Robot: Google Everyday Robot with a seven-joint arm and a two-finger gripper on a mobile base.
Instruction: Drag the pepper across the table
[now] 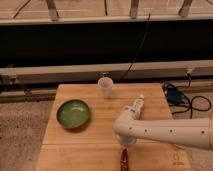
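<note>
The pepper [123, 160] is a slim dark-red shape lying lengthwise near the front edge of the light-brown wooden table [90, 145], a little right of centre. My white arm comes in from the right and bends downward. The gripper [126, 146] hangs straight down from that bend, directly above and at the far end of the pepper. The arm hides most of the gripper. I cannot tell whether it touches the pepper.
A green bowl [73, 113] sits on the left half of the table. A translucent cup [105, 87] stands at the far middle edge. A white bottle [137, 105] lies behind my arm. Cables [182, 100] lie on the floor to the right.
</note>
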